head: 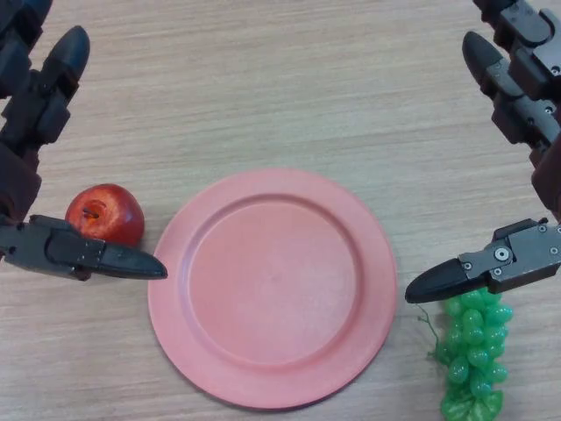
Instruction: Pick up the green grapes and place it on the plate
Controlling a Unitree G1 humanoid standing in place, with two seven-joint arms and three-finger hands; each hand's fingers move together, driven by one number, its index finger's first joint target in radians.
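A bunch of green grapes [473,355] lies on the wooden table at the lower right, just right of the pink plate [272,285]. The plate is bare and sits in the lower middle. My right hand [517,254] hangs over the grapes with its fingers straight and its thumb pointing toward the plate; it holds nothing. My left hand [53,241] is at the left edge, open and empty, with its thumb pointing at the plate's left rim.
A red apple [105,213] sits on the table just left of the plate, right behind my left thumb. The wooden table [280,88] stretches away beyond the plate.
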